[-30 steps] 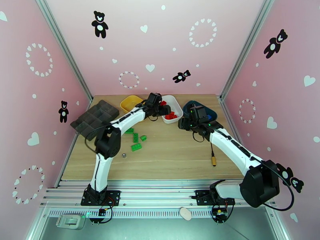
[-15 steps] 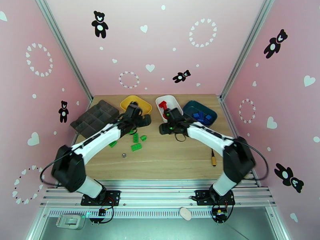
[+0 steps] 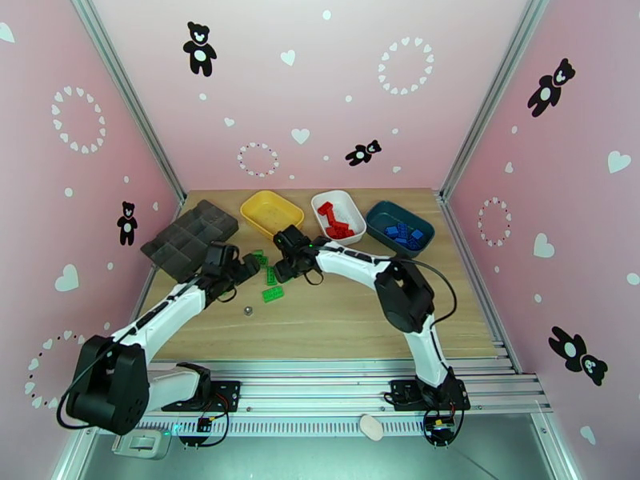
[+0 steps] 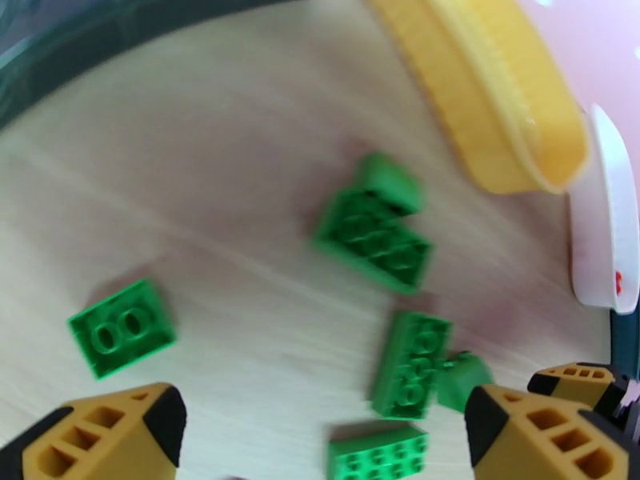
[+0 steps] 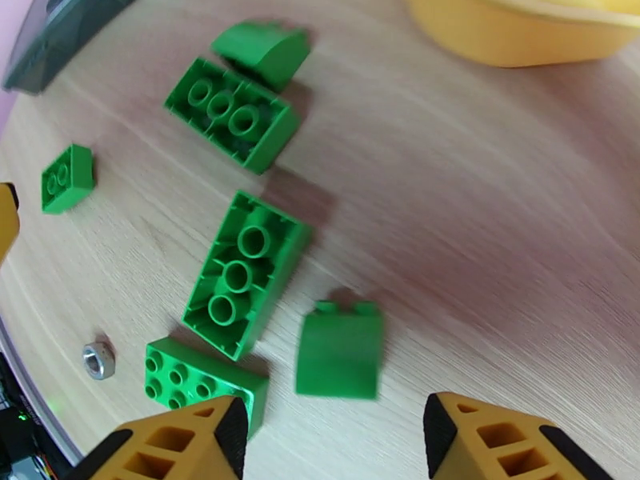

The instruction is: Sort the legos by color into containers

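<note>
Top view: green legos (image 3: 272, 275) loose on bench (image 3: 360, 314), bunched between the two hands. Left hand (image 3: 250, 264) sits at the bunch's left side and right hand (image 3: 288, 266) at its right side, both close. Yellow tray (image 3: 272, 211) is bare and lies beyond the bunch. White tray (image 3: 346, 198) has red legos (image 3: 336, 223), teal tray (image 3: 384, 208) has blue legos (image 3: 402, 232). So green looks bound for yellow, my read.

Left wrist view: left hand (image 4: 320, 406) wide open, nothing between the fingers. Studded brick (image 4: 376, 456) sits right at the gap, slightly toward the right finger. Long brick (image 4: 410, 363) is just ahead of it, long axis pointing away from the hand. Two-hole brick (image 4: 122, 326) lies ahead of the left finger, apart from the rest. Yellow tray farther ahead, to the right.

Right wrist view: right hand (image 5: 336, 430) open, holding nothing. Slope brick (image 5: 340, 352) is dead ahead of the gap, just beyond the fingertips, clear of its neighbours. Long brick (image 5: 244, 274), hollow side up, lies ahead-left, axis leaning away and rightward. Yellow tray well beyond, ahead-right.

Next pick probably turns on the slope brick: it is centred on the right hand, which looks the nearer arm. A short forward-down reach should do, closing across its width.
</note>
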`<act>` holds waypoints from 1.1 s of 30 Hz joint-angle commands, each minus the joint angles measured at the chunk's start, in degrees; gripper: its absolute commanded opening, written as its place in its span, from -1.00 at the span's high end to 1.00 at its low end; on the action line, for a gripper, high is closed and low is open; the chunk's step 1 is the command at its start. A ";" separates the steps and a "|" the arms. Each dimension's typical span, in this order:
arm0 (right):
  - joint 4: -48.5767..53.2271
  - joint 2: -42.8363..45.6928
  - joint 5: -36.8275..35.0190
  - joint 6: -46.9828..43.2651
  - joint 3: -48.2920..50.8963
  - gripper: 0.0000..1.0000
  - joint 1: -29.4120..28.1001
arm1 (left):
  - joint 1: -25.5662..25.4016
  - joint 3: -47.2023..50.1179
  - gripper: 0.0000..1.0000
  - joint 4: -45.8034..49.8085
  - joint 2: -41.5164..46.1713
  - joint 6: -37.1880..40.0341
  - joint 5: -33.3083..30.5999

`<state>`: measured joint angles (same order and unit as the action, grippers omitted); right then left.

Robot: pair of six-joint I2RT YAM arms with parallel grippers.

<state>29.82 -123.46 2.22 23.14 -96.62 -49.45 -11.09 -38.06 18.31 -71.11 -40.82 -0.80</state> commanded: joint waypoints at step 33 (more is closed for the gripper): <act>-1.06 -1.32 -1.44 2.32 -6.72 0.38 3.52 | 3.54 -5.06 -0.94 -13.29 -11.73 -5.44 17.09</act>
<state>31.38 -128.95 -1.54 24.08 -101.89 -47.29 -7.49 -39.55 8.54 -81.17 -44.95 13.54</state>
